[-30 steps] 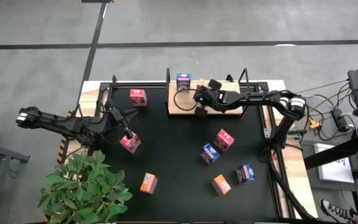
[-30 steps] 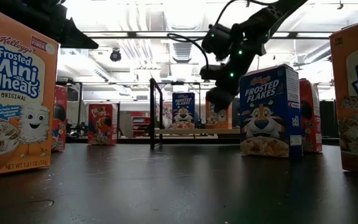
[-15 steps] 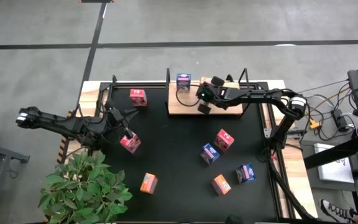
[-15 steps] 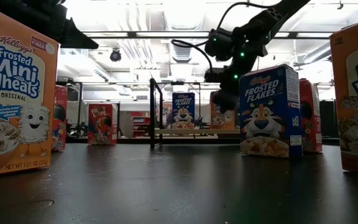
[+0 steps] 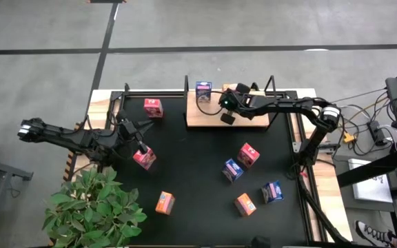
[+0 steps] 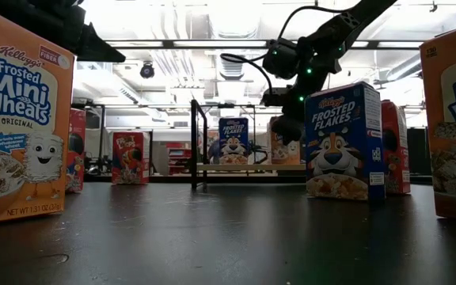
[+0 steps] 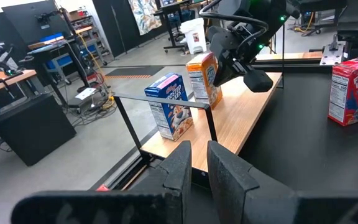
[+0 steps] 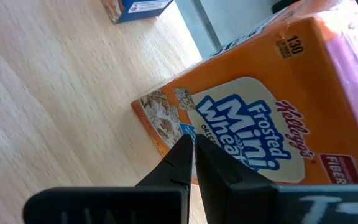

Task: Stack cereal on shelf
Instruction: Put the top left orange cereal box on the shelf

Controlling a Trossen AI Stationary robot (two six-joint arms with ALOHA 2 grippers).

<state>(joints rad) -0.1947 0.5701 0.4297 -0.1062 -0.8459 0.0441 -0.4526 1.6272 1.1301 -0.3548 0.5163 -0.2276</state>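
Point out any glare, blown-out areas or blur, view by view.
Low view: ceiling lights blown out white, the right gripper silhouetted against them. Right wrist view: the orange box fills the frame, soft at its far edge. High view: evenly lit, no glare on the shelf.

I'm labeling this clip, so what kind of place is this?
Probably a robotics lab or workshop: a test table with a wooden shelf, monitors and work desks behind it, and ceiling strip lights.

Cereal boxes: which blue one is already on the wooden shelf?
The blue box at the shelf's left end, next to an orange box. The other two blue boxes sit on the black mat.
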